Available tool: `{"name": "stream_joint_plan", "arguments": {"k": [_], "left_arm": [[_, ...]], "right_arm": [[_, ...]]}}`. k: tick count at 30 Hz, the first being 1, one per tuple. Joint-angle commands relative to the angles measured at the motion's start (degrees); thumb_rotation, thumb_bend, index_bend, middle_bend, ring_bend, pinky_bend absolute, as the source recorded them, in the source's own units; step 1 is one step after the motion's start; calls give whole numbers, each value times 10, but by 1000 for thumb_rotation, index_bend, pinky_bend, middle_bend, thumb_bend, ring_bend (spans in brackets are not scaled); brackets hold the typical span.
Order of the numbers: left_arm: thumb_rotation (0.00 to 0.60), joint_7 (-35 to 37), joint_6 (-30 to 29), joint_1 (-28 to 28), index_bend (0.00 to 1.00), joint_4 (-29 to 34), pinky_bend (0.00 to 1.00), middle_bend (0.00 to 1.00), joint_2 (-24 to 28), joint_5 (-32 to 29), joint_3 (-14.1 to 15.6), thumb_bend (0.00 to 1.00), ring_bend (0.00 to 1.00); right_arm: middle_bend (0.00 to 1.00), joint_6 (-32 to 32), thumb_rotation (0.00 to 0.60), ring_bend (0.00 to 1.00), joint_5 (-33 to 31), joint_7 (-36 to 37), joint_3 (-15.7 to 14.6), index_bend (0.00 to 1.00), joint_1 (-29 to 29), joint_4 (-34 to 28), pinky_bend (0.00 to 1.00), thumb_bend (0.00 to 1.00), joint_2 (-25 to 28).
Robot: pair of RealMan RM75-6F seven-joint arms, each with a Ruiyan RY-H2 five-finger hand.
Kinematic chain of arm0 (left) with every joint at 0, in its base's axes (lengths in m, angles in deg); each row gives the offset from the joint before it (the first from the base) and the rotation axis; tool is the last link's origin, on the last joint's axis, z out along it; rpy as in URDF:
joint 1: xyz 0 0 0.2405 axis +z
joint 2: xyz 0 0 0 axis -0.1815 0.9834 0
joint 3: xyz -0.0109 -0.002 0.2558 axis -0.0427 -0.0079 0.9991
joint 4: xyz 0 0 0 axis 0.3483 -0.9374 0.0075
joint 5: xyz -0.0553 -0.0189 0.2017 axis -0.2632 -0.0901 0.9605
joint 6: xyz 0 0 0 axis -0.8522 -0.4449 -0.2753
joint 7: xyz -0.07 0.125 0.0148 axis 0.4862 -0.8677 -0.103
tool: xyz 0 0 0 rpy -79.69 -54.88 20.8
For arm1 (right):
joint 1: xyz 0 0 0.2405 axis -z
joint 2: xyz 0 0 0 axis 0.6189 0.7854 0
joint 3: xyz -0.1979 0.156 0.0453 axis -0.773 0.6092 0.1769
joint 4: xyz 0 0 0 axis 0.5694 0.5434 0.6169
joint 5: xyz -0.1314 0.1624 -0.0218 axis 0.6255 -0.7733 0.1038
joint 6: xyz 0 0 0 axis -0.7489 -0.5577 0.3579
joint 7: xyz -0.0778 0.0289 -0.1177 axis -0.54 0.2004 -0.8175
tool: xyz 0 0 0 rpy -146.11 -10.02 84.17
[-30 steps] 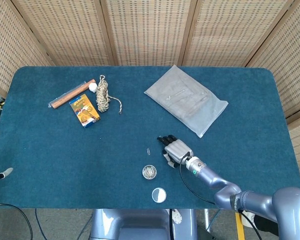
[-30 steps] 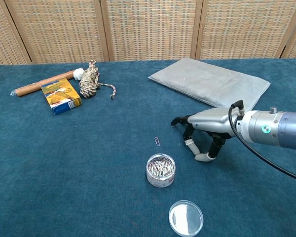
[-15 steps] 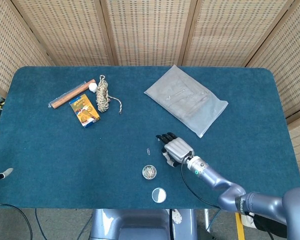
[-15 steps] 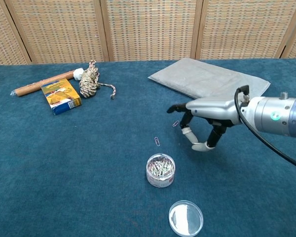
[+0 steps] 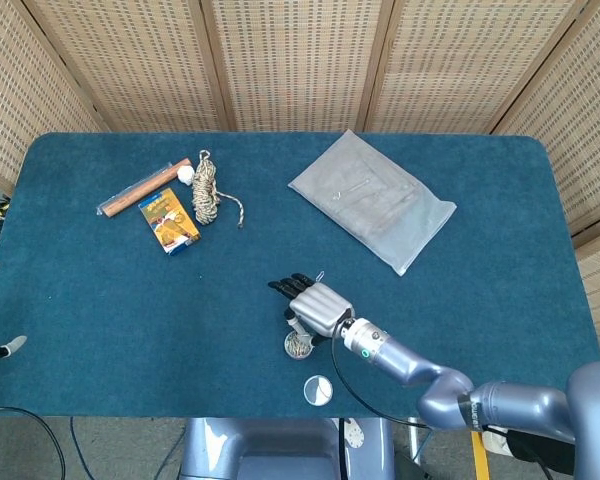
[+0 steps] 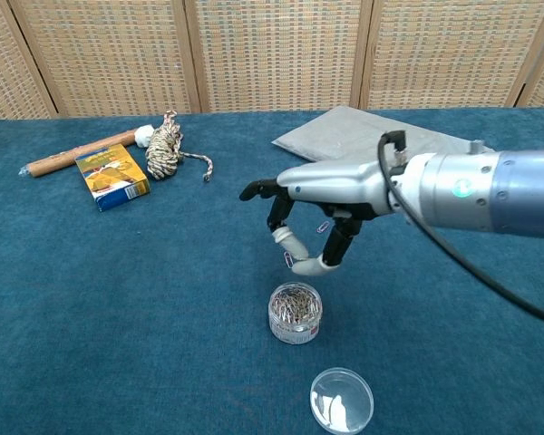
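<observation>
Right hand (image 6: 313, 213) hangs above the table, palm down, fingers curled downward, directly over the small clear jar of paper clips (image 6: 295, 313). In the chest view the thumb and a finger come together at their tips just above the jar's open mouth, and a paper clip (image 6: 289, 261) sits right at those tips; it looks pinched, but I can't tell for sure from these frames whether it's held or lying on the cloth behind. A second clip (image 6: 323, 227) shows between the curled fingers, further back; can't tell whether it's on the table or hanging from a finger. The hand is not touching the jar: there's a visible gap between fingertips and rim. In the head view the right hand (image 5: 315, 304) overlaps the jar (image 5: 298, 343), which peeks out from under its near edge. The jar's round clear lid (image 6: 342, 399) lies flat on the blue table (image 6: 118, 299), just beside the jar on the robot's side, apart from it. Behind the hand lies a flat grey zip bag (image 6: 372, 136), near but not touching. Far left side of the table: an orange-and-blue box (image 6: 113, 176), a brown rod (image 6: 77, 152) and a bundle of twine (image 6: 165, 149), all close together and well apart from the hand. Left hand shows only its fingertips, at the left edge of the head view.
</observation>
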Motion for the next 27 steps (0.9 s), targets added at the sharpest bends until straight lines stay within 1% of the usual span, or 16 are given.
{"name": "stream_joint_plan", "arguments": {"k": [1,9,11,12,14,16,23,27], "left_arm": [[600,1,2,-1,0,-1,0,0,0,-2,0,35,0],[600,6,7,-3,0,-3,0,0,1,-7,-2,35,0],[600,7,5,-2,0,-2,0,0,2,-6,-2,35,0],[600,8,5,-2,0,-2,0,0,3,-6,-2,35,0],[600,8,6,-2,0,-2,0,0,3,-6,-2,35,0],[600,8,7,-2,0,-2,0,0,3,-5,-1,35,0],[600,6,1,-1,0,2,0,0,4,1,0,33,0],[600,8,-6,2,0,5,0,0,5,7,1,32,0]], "right_arm": [[0,9,600,0,-35,-32,-4,680,-16,15,0,349,-29],[0,3,600,0,-65,-61,-16,672,-23,19,0,349,-49],[0,0,600,0,-73,-68,-17,595,-24,20,0,349,-51],[0,3,600,0,-78,-73,-19,518,-26,20,0,349,-48],[0,6,600,0,-86,-83,-22,403,-30,17,0,348,-40],[0,4,600,0,-93,-91,-26,339,-31,11,0,337,-34],[0,-21,600,0,-109,-116,-31,306,-30,-19,0,325,-19],[0,-36,600,0,-125,-136,-33,263,-31,-37,0,322,-8]]}}
